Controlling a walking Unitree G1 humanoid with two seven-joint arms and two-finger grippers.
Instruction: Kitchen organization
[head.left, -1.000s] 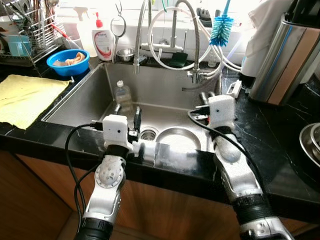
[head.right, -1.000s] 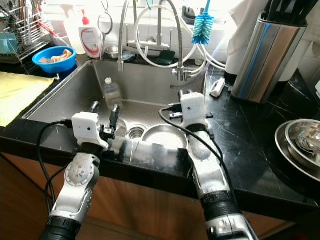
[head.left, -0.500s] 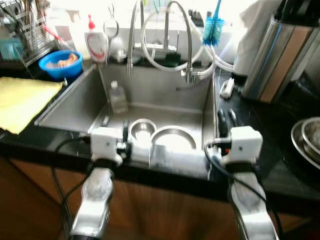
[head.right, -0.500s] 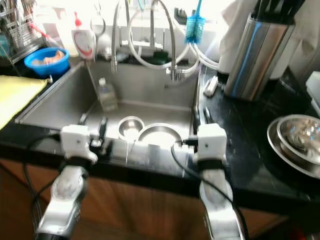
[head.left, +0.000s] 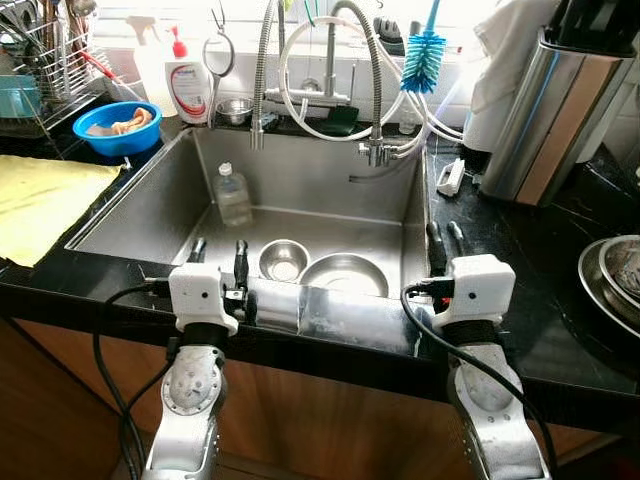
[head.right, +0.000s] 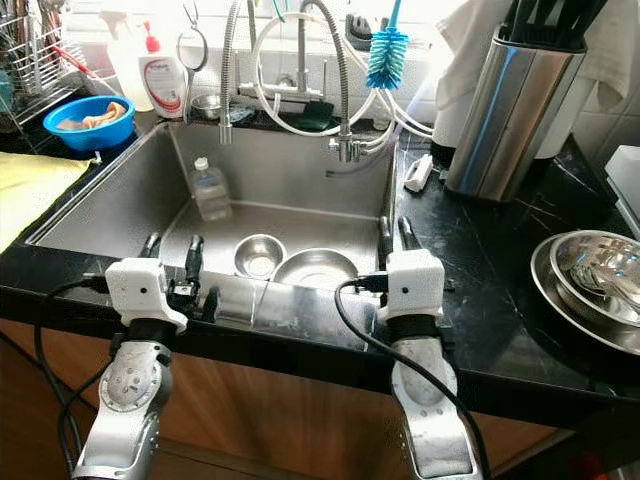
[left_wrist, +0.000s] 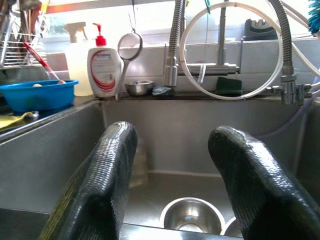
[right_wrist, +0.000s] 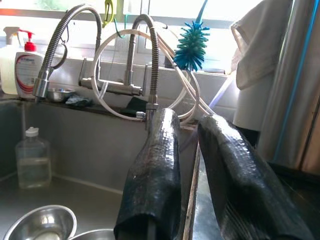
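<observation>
Both arms wait at the front edge of the sink (head.left: 150, 205). The left gripper (head.left: 218, 262) and right gripper (head.left: 441, 236) have their fingers spread apart and hold nothing. Inside the sink lie a small steel bowl (head.left: 284, 259), a bigger steel bowl (head.left: 345, 275) just beside it, and a plastic bottle (head.left: 232, 194) near the back wall. I think the next job is reaching down for a bowl, but I can't be sure.

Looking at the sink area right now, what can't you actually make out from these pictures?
- Large steel bowl: near part hidden behind the sink's front rim, eye views.
- Soap bottle label: too small to read.
- Blue bowl contents: unclear.
- Stacked bowls: cut by the edge.
</observation>
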